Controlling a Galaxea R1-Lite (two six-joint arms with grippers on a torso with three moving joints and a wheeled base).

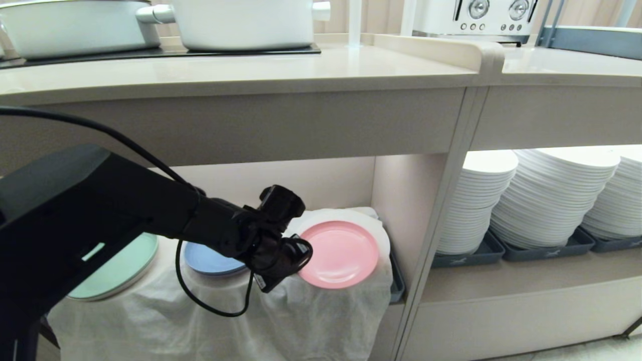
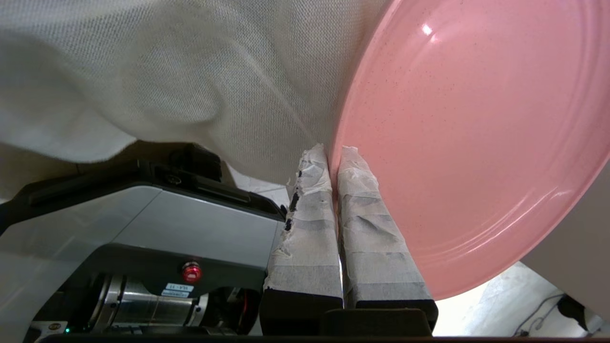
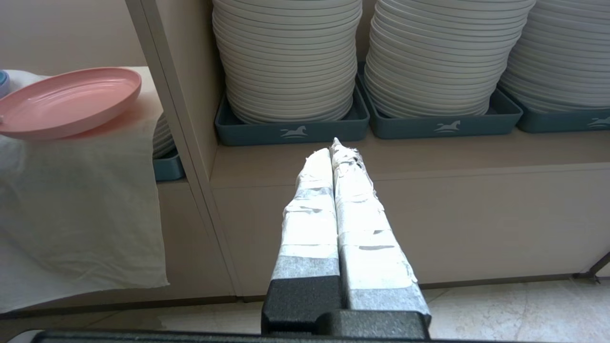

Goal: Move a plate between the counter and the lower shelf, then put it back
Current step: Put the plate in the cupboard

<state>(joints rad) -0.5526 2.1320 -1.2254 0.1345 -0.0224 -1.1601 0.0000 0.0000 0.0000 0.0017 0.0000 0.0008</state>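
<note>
Two plates sit on the white cloth [image 1: 210, 316] in the lower shelf [image 1: 321, 185] beneath the counter [image 1: 241, 75]: mint-green plate [image 1: 120, 271] and blue plate [image 1: 208, 260], with the pink plate [image 1: 341, 253] held just above the cloth at the shelf's front right edge. The left gripper [image 2: 336, 157] pinches the pink plate's near rim, jaws almost together. The right gripper [image 3: 336, 150], jaws pressed together, hangs before the stacked white plates [image 3: 290, 57].

The plate [image 1: 341, 253] is held just above the cloth [image 1: 321, 311] in the lower shelf [image 1: 326, 185], under the counter [image 1: 241, 70]; my left hand [image 1: 293, 260] is at its left rim.
</note>
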